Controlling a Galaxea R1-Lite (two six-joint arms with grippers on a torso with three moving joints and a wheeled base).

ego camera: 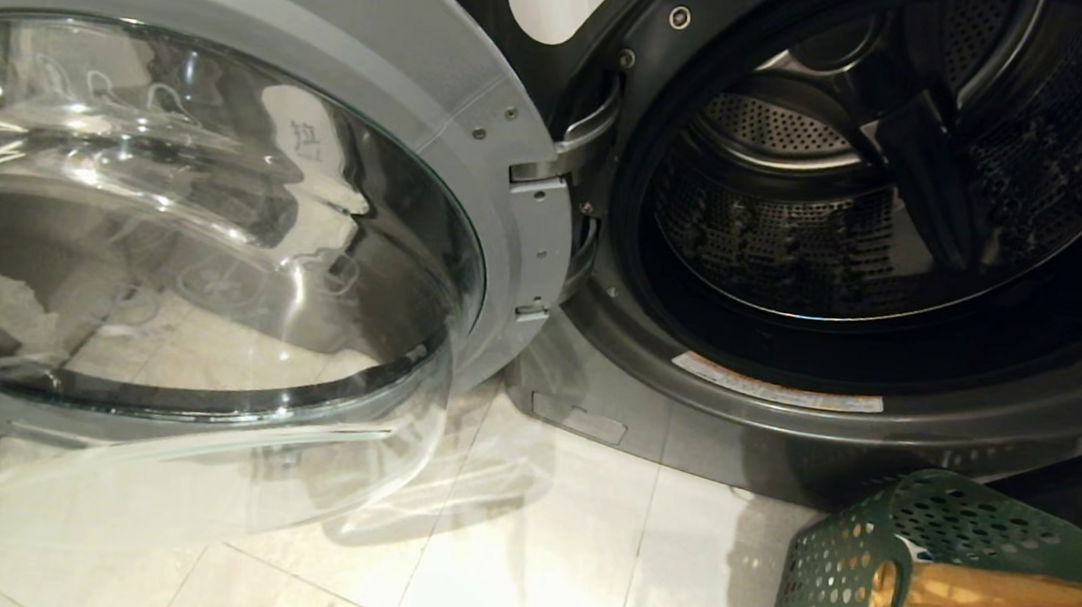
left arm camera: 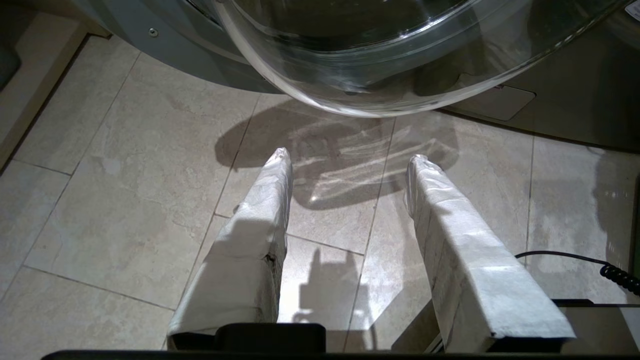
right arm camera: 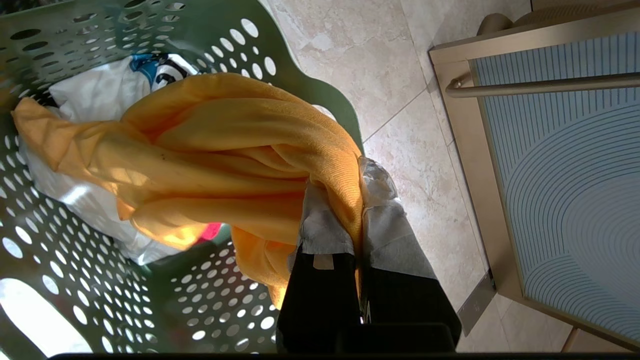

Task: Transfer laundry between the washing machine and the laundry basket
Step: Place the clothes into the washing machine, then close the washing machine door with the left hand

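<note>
The washing machine (ego camera: 592,389) marked 2 stands with its round glass door (ego camera: 187,226) swung wide to the left and its steel drum (ego camera: 811,221) bare of cloth where it shows. The green laundry basket (ego camera: 832,596) sits on the floor below the drum opening, at the lower right. My right gripper (right arm camera: 357,175) is shut on a fold of the orange-yellow garment (right arm camera: 225,150), which hangs over the laundry basket (right arm camera: 210,300). Beneath it lie a white garment (right arm camera: 90,90) and a bit of red-pink cloth (right arm camera: 212,231). My left gripper (left arm camera: 350,157) hangs open and empty over the floor under the door.
The open door takes up the left half of the space before the machine. A beige cabinet with a metal bar (right arm camera: 540,87) stands close beside the basket. A black coiled cable (left arm camera: 617,274) lies on the pale floor tiles (ego camera: 556,546).
</note>
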